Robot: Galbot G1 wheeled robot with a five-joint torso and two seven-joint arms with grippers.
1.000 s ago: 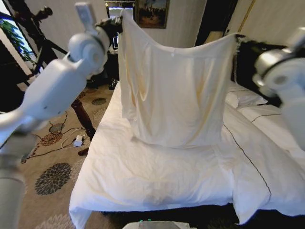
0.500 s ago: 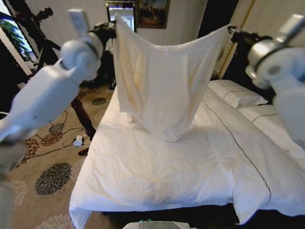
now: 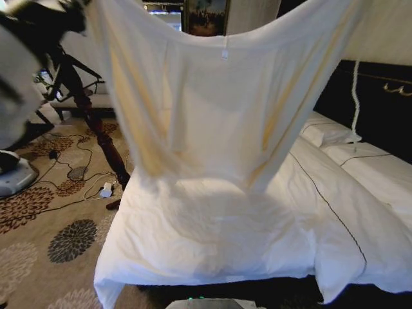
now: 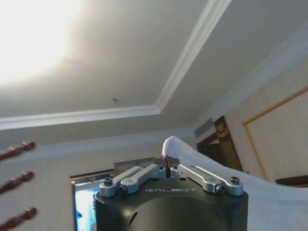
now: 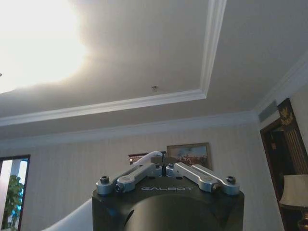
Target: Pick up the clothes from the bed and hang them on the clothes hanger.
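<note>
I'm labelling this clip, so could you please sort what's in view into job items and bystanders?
Job:
- clothes, held up spread
- bed
- left end effector, shut on the clothes
- right end effector, shut on the clothes

Lying about:
- tripod
- floor cables
- framed picture

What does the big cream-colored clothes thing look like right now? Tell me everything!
The clothes are one big cream garment of soft, thin-looking cloth, spread wide like a curtain with folds running down. A small white tag sits at the middle of the sagging top edge. It hangs in the air above the bed, its lower edge close over the white duvet. The left pincer is shut on one top corner and the right pincer on the other, both raised toward the ceiling.
</note>
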